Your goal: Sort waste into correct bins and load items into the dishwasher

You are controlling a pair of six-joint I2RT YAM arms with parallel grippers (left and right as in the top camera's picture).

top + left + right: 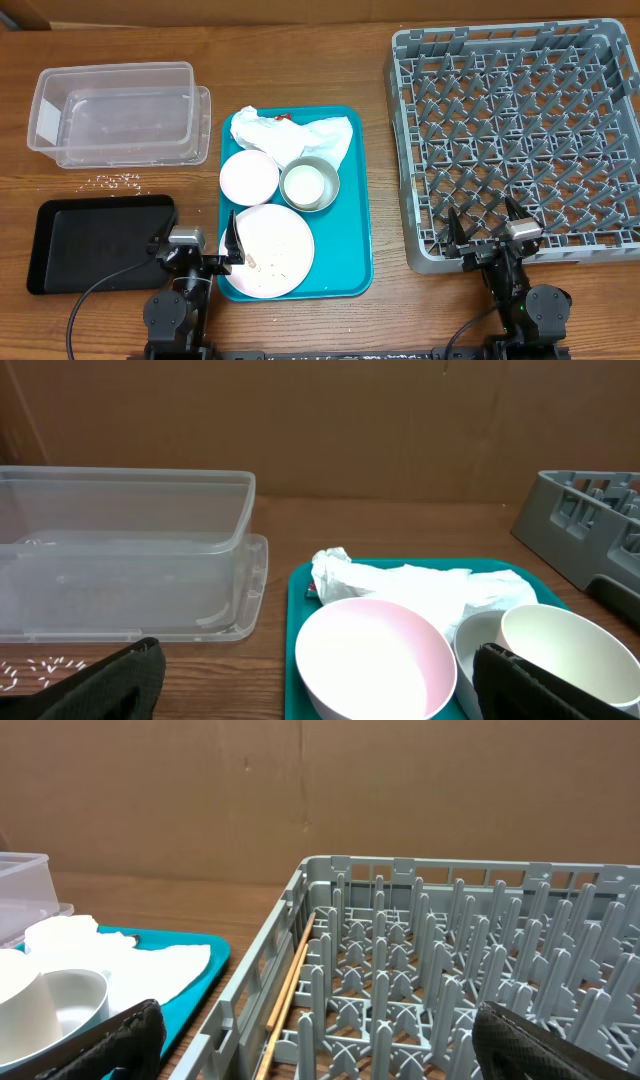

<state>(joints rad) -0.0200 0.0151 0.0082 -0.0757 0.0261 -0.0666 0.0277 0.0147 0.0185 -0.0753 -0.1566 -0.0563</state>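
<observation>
Both hands are raised at the near edge of the brown wooden surface (300, 60), each with its fingers spread wide and nothing between them. The left hand (197, 238) is between the shallow black rectangular tray (90, 240) and the large pale pink plate (275, 240). One of its fingers is over the tray's right end and the other is over the plate's left rim. The right hand (485, 225) is at the near wall of the large square grey plastic dish rack (520, 130), which stands on the right side of the surface. In the right wrist view two thin pale wooden sticks lie along the rack's left wall.

A flat teal tray (358, 200) lies in the middle. The plate is at its near end, with a few brown crumbs on it. Behind the plate are a small pale pink bowl (248, 176) on the left and a round metal bowl (326, 198) on the right, with a small white cup (304, 184) standing inside the metal bowl. Crumpled white paper napkins (295, 138) fill the tray's far end, with a small red scrap (283, 118) at their far edge.

At the far left a clear rectangular plastic tub (115, 115) stands on its lid (205, 125). Loose whitish rice-like crumbs (118, 181) lie on the surface between the tub and the black tray.
</observation>
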